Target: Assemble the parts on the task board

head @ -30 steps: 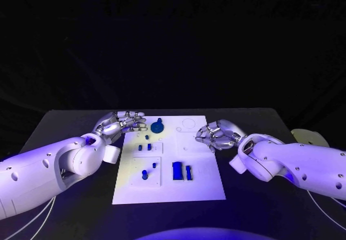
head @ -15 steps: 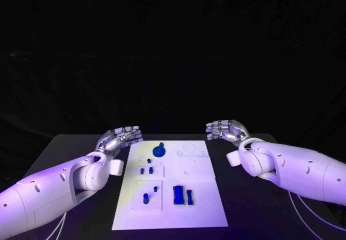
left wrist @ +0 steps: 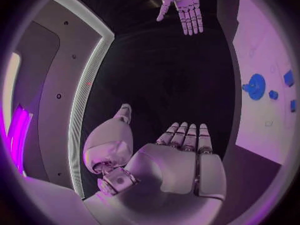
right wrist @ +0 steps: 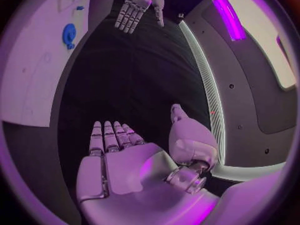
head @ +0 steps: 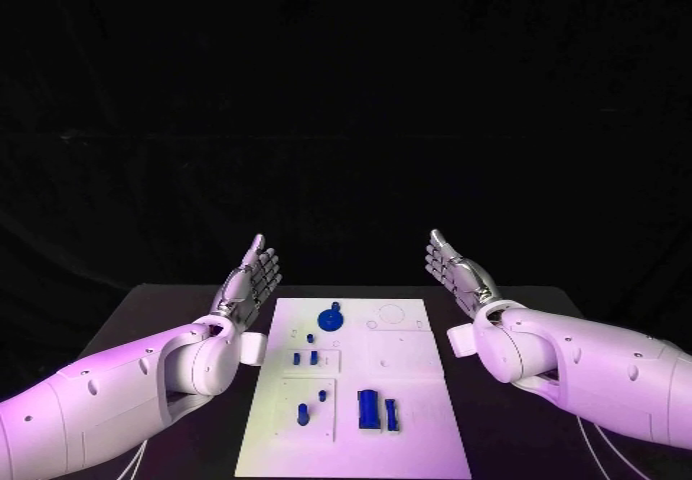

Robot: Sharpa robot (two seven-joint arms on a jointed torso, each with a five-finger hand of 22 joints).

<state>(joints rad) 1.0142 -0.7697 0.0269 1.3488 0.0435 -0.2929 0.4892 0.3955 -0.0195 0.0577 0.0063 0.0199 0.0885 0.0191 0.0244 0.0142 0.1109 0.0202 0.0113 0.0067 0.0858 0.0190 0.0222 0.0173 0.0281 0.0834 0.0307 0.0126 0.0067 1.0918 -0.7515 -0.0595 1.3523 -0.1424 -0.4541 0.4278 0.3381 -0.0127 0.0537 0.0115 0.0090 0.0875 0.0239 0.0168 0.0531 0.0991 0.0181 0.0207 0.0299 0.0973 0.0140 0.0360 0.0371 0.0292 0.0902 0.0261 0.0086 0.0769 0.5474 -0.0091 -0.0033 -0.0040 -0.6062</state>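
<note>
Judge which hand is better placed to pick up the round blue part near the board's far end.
Left, marginally. Both hands are raised, open and empty on either side of the white board. The round blue part lies on the board's left half, nearer the left hand than the right hand.

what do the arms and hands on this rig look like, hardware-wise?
Two smooth white-shelled arms, left arm and right arm, with small round holes in the shells and thin pale cables beneath. Each ends in a silver segmented-metal hand: left hand, right hand.
</note>
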